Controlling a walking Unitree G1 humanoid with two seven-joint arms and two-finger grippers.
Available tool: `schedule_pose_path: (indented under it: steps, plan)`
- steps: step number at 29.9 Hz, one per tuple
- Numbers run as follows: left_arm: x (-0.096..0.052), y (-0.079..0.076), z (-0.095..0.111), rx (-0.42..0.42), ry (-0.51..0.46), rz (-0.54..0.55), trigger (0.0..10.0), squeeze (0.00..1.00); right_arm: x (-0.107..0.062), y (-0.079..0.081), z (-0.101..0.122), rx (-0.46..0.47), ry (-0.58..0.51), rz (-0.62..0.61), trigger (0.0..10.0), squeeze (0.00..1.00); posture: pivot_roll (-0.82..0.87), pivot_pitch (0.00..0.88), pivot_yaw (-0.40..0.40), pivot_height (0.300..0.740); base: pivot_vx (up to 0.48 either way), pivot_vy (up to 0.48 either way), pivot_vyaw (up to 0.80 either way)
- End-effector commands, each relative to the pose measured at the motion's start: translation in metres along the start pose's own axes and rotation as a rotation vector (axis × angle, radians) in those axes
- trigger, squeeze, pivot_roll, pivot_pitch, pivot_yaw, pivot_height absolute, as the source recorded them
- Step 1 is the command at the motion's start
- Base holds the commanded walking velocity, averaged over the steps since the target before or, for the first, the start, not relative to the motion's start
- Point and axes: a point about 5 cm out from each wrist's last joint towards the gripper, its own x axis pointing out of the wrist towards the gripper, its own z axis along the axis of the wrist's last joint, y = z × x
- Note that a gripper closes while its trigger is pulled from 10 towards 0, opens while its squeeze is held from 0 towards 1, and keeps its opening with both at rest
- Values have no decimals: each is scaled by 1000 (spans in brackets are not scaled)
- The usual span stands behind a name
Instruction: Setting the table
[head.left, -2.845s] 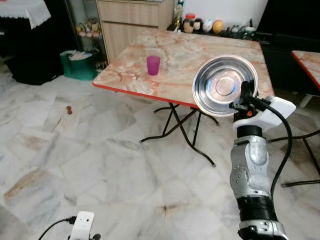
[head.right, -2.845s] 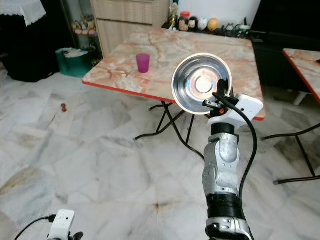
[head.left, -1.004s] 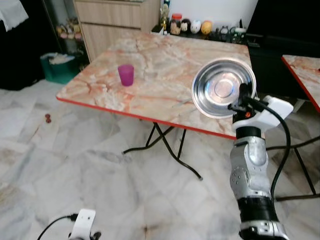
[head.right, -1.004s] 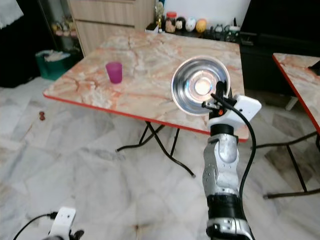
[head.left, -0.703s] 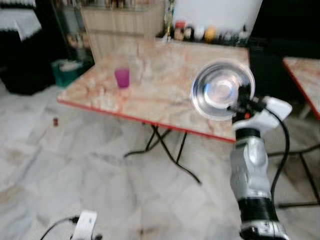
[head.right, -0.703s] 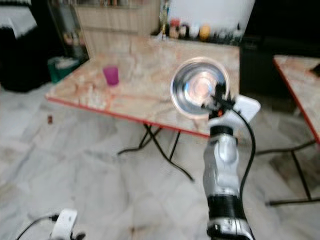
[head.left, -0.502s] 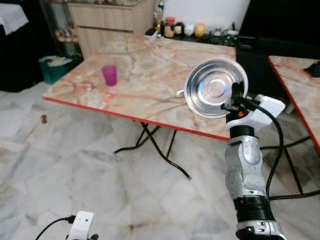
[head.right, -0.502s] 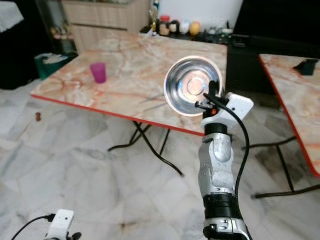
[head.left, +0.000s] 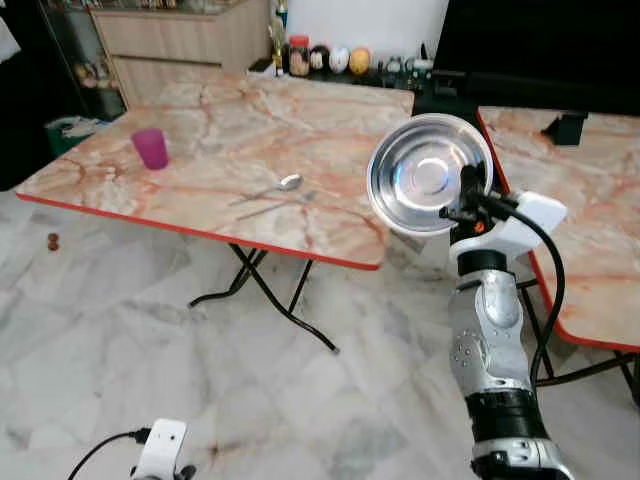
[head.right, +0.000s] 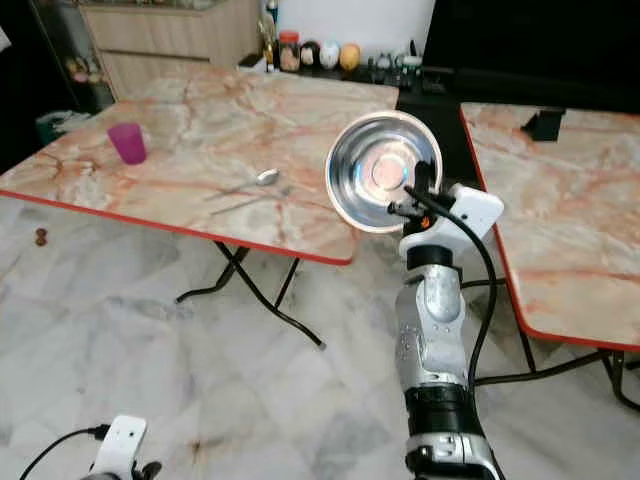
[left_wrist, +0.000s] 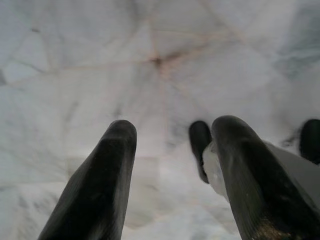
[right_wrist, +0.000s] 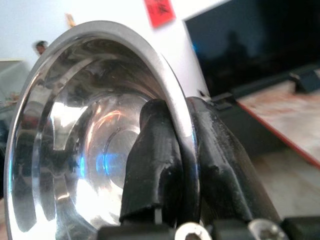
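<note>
I've got the right end effector (head.left: 466, 196) raised in front of me, its two black fingers (right_wrist: 155, 150) pinched on the rim of a steel bowl (head.left: 428, 176) — one finger inside, one outside, clear in the right wrist view. The bowl is held up on edge in the air, hollow side facing my head camera, above the gap between two marble-pattern surfaces. The near surface (head.left: 330, 240) carries a purple cup (head.left: 151, 148) towards its left side and a spoon (head.left: 270, 189) near the middle, well apart from each other; the second surface (head.left: 590, 250) stands to the right. Jars and ornaments (head.left: 330, 58) line the back by the wall. The left end effector (left_wrist: 170, 165) hangs low over the marble floor (head.left: 120, 340) — fingers spread apart, nothing between them, per the left wrist view.
</note>
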Motion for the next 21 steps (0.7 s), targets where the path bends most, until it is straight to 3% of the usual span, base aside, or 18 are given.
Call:
schedule_pose_path:
  steps: [1, 21]
  plan:
    - [-1, 3, -2, 9, 6, 1, 10000, 0, 5, 8, 9, 3, -40, 23, 10000, 0, 18, 0, 8, 740, 0, -360, 0]
    - [0, 3, -1, 10, 5, -3, 10000, 0, 5, 4, 10, -7, -44, 9, 10000, 0, 12, 0, 7, 740, 0, -361, 0]
